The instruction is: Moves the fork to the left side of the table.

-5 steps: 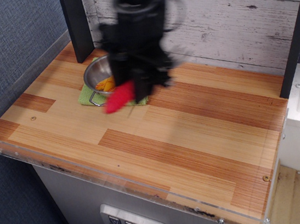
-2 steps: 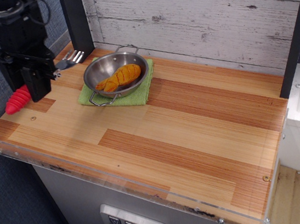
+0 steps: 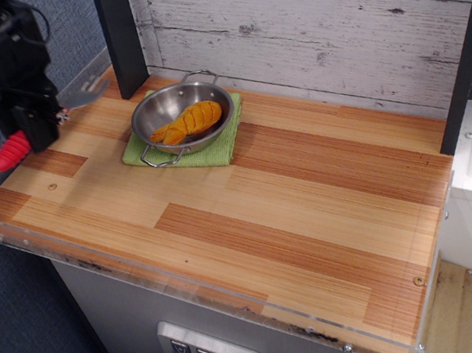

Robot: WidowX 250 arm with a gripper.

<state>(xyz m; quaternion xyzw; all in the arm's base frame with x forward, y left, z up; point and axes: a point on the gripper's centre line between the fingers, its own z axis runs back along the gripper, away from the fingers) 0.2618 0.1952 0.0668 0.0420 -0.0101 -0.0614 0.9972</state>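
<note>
A: Fork [image 3: 38,124], one item: thick ribbed red handle, short grey tines. Present location?

B: Carried in the hand [image 3: 36,124] at the far-left edge of the tabletop [image 3: 250,218], raised off the wood. The red handle end points left towards the blue wall; the tines point towards the back post.

A: State of the hand?

B: Clenched on the fork about its middle, where handle meets metal. The exact contact is hidden behind the black body of the hand.

A: Handling notes?

B: Judged light and stiff, a toy piece. The ribs on the handle should give good grip; the smooth metal neck and tines look more slippery and thin. Best hold is on the fat ribbed handle, near the balance point. Not fragile, so a short drop would likely do no harm.

A: Other stock on the tabletop?

B: Steel pan [image 3: 180,114] holding an orange ridged item [image 3: 185,122], set on a green cloth [image 3: 215,149], well apart from the fork.
</note>
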